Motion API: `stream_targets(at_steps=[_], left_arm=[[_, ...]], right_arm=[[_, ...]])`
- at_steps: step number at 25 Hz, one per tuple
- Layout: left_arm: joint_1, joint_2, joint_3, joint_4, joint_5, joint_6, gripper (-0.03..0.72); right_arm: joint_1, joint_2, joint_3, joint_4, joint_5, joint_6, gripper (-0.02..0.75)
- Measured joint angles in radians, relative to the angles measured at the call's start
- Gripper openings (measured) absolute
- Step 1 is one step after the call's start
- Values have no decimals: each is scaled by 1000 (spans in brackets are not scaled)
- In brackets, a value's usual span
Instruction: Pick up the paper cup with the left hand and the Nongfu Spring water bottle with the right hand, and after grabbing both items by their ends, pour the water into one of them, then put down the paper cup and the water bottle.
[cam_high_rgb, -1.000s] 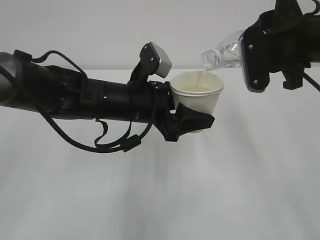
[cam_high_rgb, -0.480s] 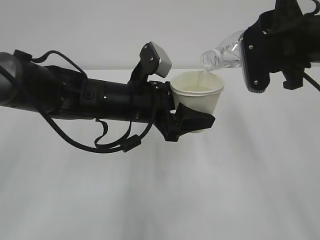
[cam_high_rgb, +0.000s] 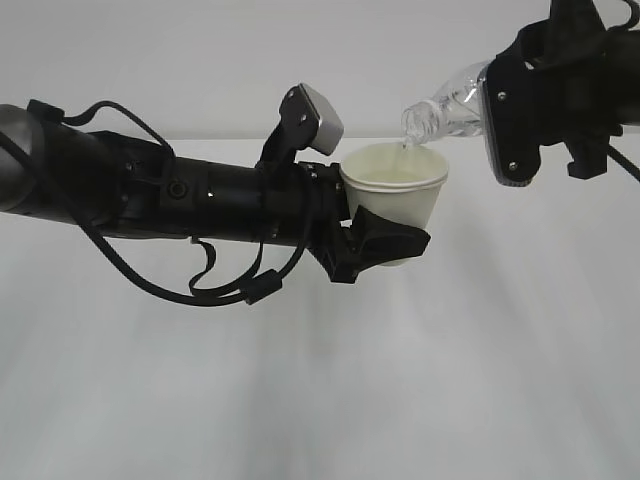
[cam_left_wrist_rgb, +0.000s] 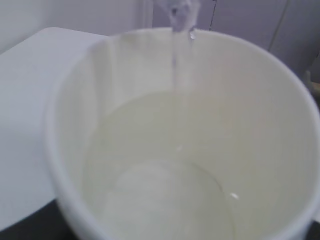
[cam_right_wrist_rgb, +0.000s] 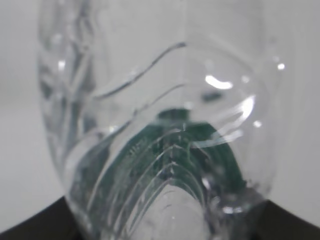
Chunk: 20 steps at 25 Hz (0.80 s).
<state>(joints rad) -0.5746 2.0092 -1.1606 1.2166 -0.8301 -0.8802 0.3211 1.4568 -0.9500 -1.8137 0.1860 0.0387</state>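
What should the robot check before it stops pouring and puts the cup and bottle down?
1. Left hand grips paper cup: ok.
2. Right hand holds Nongfu Spring water bottle: ok.
3. Bottle mouth over the cup opening: ok.
4. Water stream lands inside the cup: ok.
5. Cup not overfull: ok, level sits well below the rim.
6. Water left in the bottle: cannot tell.

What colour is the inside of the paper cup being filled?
Pale cream; the paper cup interior shows best in the left wrist view, with clear water streaming in.
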Motion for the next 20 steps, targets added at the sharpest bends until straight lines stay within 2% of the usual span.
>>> stream_targets(at_steps=[12, 20], left_arm=[[0, 0, 0, 0, 0, 0, 435], [0, 0, 0, 0, 0, 0, 435]], right_arm=[[0, 0, 0, 0, 0, 0, 392], [0, 0, 0, 0, -2, 85, 383]])
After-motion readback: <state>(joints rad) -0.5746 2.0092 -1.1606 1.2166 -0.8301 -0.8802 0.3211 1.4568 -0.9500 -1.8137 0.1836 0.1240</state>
